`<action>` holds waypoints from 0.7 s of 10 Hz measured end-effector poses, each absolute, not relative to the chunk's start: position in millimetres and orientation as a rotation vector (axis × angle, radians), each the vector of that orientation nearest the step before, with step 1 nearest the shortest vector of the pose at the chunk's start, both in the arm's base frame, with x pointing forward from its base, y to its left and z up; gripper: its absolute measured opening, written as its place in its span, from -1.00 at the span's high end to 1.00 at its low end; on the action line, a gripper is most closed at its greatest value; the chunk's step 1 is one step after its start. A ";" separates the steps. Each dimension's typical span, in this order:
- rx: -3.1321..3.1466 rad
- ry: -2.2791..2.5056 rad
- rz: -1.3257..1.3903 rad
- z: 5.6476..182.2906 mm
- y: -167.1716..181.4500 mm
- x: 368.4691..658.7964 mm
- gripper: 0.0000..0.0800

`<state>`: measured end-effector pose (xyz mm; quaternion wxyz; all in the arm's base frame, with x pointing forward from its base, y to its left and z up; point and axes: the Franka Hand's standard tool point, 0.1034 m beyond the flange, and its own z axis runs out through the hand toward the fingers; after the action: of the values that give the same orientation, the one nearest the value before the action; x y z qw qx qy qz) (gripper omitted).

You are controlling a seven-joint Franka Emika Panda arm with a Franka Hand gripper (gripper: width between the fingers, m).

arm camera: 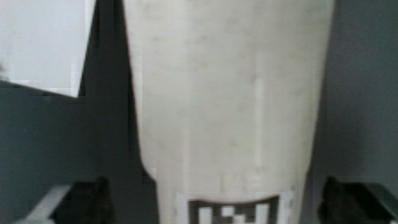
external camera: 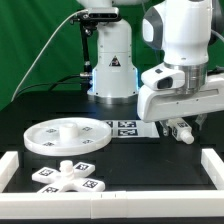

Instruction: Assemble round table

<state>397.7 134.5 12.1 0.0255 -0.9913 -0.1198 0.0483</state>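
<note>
Claw opening around cylindrical leg; round disc and cross-shaped base on black table.

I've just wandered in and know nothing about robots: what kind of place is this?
Probably a robotics lab test bench: a robot arm stands over a black table edged by a white border rail, a round disc carries printed square tags, and a green curtain screens the back.
</note>
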 end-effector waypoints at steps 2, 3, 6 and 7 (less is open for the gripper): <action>-3.063 -0.386 0.158 13.9 132.2 398.6 -0.61; -3.054 -0.417 0.233 28.0 118.2 402.7 -0.61; -3.009 -0.378 0.335 76.9 73.3 436.4 -0.62; -3.005 -0.372 0.336 87.7 59.9 441.9 -0.62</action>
<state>441.9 59.9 87.7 0.0477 -0.9852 -0.1220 0.1102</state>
